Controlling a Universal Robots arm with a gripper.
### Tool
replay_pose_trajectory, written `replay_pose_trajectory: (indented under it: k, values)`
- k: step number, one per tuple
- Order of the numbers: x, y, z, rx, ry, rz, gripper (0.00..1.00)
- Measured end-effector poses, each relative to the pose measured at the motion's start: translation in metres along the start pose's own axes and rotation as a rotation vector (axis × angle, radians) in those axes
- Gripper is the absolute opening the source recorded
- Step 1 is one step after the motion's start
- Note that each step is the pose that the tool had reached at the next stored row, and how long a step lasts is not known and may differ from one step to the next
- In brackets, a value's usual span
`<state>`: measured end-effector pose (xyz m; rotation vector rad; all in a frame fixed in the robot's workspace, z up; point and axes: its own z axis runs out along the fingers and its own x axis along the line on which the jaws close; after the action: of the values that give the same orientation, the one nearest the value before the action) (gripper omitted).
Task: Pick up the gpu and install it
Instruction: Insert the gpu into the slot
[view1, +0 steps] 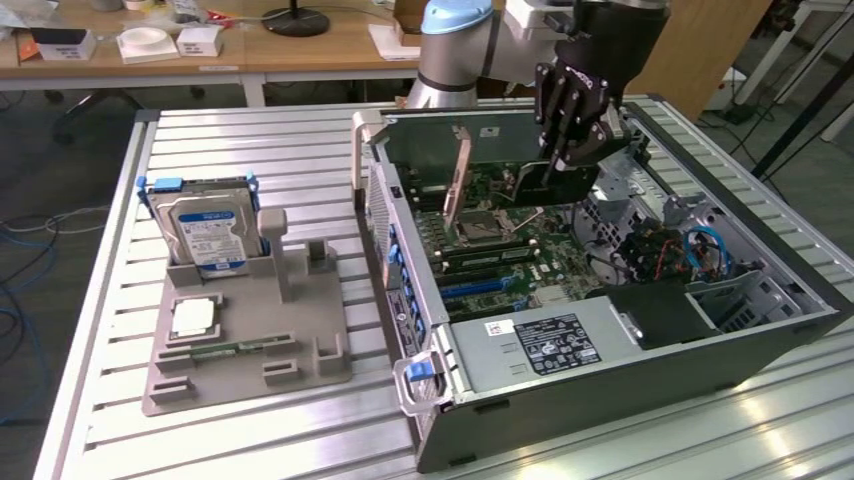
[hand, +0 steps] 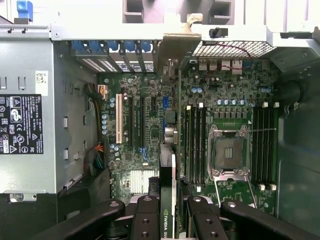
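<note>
The gpu (hand: 174, 165) is a thin dark card seen edge-on between the fingers, with a white label on its edge near the gripper. Its silvery bracket (hand: 176, 44) points toward the case's rear slot panel. My gripper (hand: 172, 222) is shut on the card, one black finger (hand: 146, 216) on each side. In the exterior view the gripper (view1: 563, 165) hangs inside the open computer case (view1: 747, 340), holding the gpu (view1: 531, 188) upright over the motherboard (view1: 534, 265), bracket (view1: 461, 172) toward the case's back wall. Whether the card touches a slot I cannot tell.
The CPU socket (hand: 229, 152) and memory slots (hand: 264, 147) lie beside the card. The power supply (view1: 547, 345) fills the case's near end. On the slatted table (view1: 280, 130), a grey fixture (view1: 254, 345) holds a hard drive (view1: 203, 232) upright.
</note>
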<state>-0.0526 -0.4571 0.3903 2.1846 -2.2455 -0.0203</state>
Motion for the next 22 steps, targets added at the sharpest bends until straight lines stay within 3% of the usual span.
replay_pose_trajectory:
  k: [7, 18, 22]
  values:
    - [0.000, 0.0001, 0.0016, 0.0003, -0.0019, 0.000, 0.26]
    - [-0.002, -0.0002, 0.0169, 0.0009, -0.0109, 0.000, 0.26]
    - [-0.002, -0.0002, 0.0172, 0.0009, -0.0110, 0.000, 0.26]
